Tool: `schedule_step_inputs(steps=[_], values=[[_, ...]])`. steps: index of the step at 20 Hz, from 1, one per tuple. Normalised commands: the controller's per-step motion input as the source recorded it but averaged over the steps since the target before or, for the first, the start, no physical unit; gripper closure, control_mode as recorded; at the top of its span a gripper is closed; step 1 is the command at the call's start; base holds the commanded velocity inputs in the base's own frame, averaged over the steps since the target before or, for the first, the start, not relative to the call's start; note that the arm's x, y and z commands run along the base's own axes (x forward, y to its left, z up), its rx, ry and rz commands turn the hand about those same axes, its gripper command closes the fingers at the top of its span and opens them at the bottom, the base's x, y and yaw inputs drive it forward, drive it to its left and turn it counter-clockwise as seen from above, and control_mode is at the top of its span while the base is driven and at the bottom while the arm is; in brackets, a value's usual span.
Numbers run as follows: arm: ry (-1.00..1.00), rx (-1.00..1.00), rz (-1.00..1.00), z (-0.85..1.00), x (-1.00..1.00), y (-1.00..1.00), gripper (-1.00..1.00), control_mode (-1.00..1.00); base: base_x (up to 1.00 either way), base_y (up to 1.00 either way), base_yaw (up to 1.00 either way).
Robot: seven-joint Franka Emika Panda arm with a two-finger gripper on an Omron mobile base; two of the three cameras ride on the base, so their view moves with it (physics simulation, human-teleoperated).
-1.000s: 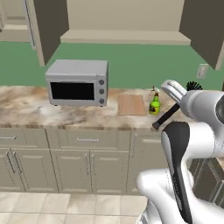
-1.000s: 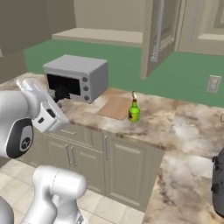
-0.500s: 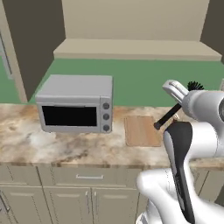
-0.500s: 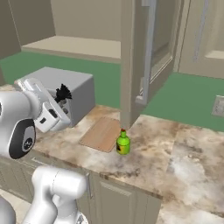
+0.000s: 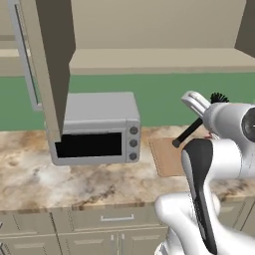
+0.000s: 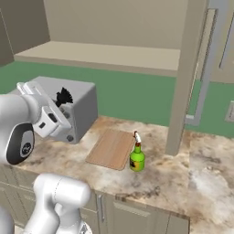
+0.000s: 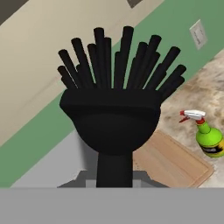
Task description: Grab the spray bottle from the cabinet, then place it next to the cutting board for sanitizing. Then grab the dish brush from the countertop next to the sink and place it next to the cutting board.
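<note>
— So, what is differing from half a second ago?

— The whole picture is shifting, because my base is driving and the cameras are riding with it. The toaster oven [image 5: 94,128] is looking bigger and nearer, and the cabinet [image 5: 47,64] door is now hanging in front of the left base view. I am still keeping my pincer [image 6: 54,107] closed on the dish brush [image 7: 114,109], as before, high above the countertop [image 6: 183,173]. The spray bottle [image 6: 136,157] is standing upright on the stone just beside the cutting board [image 6: 111,148], on its right side in the right base view, the same place relative to the board as earlier.

— And what is one camera giving you that another is not?

— The right base view is showing the bottle whole, with its red and white head, and the board lying between it and the oven. In the left base view my own arm is covering that part; I am seeing there the near left part of the board [image 5: 167,157] and the dark handle of the brush [image 5: 191,132] sticking down and left from my hand, with bristles above. The hand view is looking along the brush head, bristles fanning upward, and past it the board [image 7: 173,164] and the green bottle [image 7: 208,138] are lying lower right, with a wall socket [image 7: 198,34] above.
</note>
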Motion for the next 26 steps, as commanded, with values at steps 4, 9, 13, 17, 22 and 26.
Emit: schedule_step_inputs(steps=[4,9,13,17,22,26], values=[[0.0,0.0,0.0,0.0,0.0,0.0,1.0,1.0,0.29,-0.16,-0.2],[0.0,0.0,0.0,0.0,0.0,0.0,1.0,1.0,0.69,0.05,-0.22],[0.0,0.0,0.0,0.0,0.0,0.0,1.0,1.0,0.39,0.0,-0.16],[0.0,0.0,0.0,0.0,0.0,0.0,1.0,1.0,0.27,0.0,-0.1],[0.07,0.0,0.0,-0.29,0.54,0.0,1.0,-1.0,0.0,0.0,0.0],[0.21,0.0,0.01,-0.59,0.58,0.0,1.0,-1.0,0.0,0.0,0.0]])
